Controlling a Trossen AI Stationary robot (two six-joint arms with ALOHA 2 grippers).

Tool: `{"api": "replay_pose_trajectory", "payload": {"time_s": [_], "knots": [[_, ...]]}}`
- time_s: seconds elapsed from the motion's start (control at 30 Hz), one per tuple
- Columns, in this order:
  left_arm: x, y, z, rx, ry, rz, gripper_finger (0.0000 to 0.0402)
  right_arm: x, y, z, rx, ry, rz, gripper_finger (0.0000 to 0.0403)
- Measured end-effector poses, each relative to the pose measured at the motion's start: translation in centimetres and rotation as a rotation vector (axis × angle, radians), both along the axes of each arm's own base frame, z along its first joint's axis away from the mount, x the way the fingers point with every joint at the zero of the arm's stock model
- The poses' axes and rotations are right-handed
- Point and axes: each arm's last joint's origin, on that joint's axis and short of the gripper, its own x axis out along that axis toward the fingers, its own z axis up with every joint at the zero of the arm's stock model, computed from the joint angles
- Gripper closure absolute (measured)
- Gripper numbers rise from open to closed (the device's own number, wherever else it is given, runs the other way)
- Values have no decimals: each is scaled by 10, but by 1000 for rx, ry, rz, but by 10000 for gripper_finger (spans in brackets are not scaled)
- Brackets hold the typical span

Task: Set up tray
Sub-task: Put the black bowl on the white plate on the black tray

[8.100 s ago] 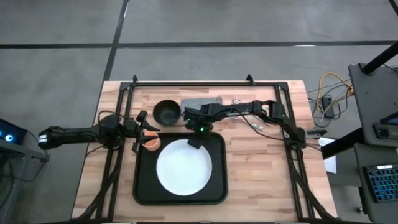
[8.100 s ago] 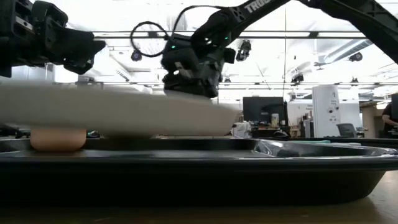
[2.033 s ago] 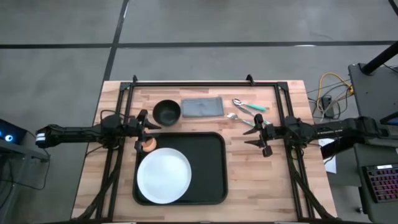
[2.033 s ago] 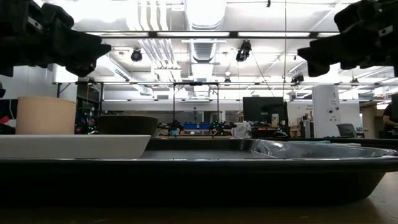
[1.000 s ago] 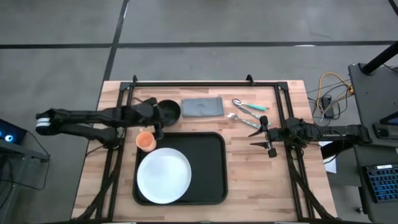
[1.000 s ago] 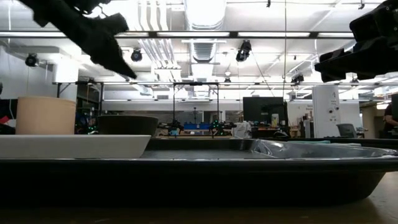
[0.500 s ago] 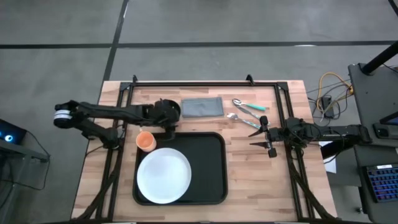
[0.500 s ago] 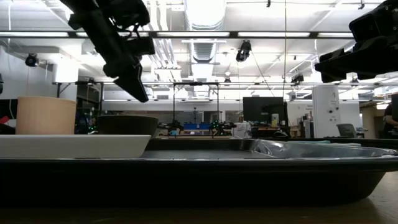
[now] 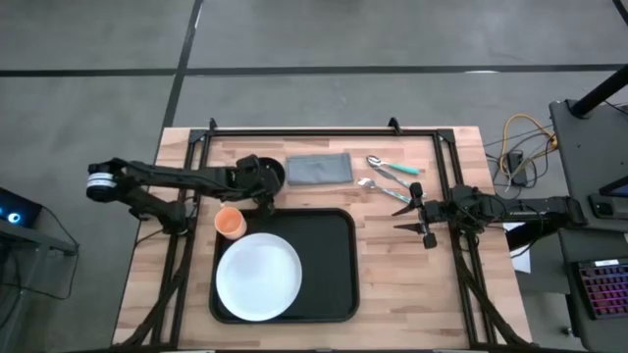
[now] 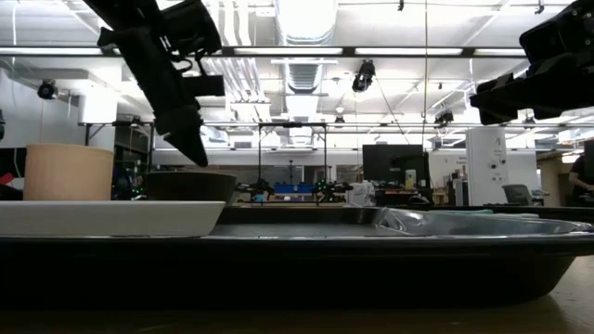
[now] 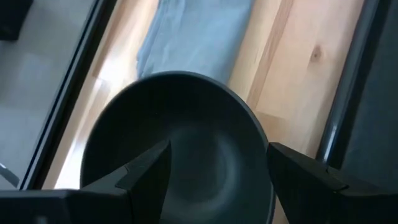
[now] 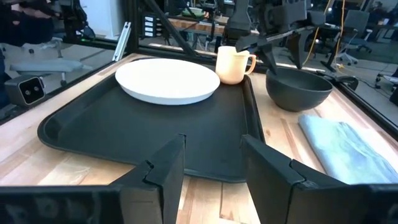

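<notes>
The black tray [image 9: 329,265] lies in the middle of the table with a white plate [image 9: 258,276] on its left half. An orange cup [image 9: 229,222] stands at the tray's far left corner. Behind the tray sits a dark bowl [image 9: 271,166] on the wood. My left gripper [image 11: 217,155] hangs open just over the bowl [image 11: 186,124], fingers pointing down, one above its hollow and one by its rim; in the low view its fingertip [image 10: 197,156] stands a little above the bowl's rim [image 10: 190,174]. My right gripper [image 9: 402,216] waits open over the table's right side.
A folded grey cloth [image 9: 319,169] lies right of the bowl. A spoon [image 9: 392,166] and a fork [image 9: 383,188] lie far right, close to my right gripper. A black frame [image 9: 324,130] runs along the table's edges. The tray's right half is bare.
My left gripper has moved toward the table's right edge, from beside the cup to above the bowl, and has come down toward the bowl's rim. The cup and tray have stayed put, but the plate has moved left.
</notes>
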Motion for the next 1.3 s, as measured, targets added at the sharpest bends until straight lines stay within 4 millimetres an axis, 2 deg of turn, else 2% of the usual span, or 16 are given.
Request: {"api": "replay_pose_trajectory", "payload": {"time_s": [0.47,0.73,1.0,1.07,1.13,1.3], "knots": [[-2,-2,-7,-66,7,-39,160,0,0,0,0,-3,0,263],[-12,-4,-26,-88,65,-24,160,0,0,0,7,-2,-1,264],[-15,-4,-33,-89,70,-23,167,0,0,0,7,-3,-1,262],[-15,-5,-33,-90,74,-23,189,0,0,0,6,-3,-1,261],[-15,-5,-33,-91,74,-25,228,0,0,0,6,-3,-1,263],[-14,-6,-33,-122,69,-45,373,0,0,0,6,-3,-2,269]]}}
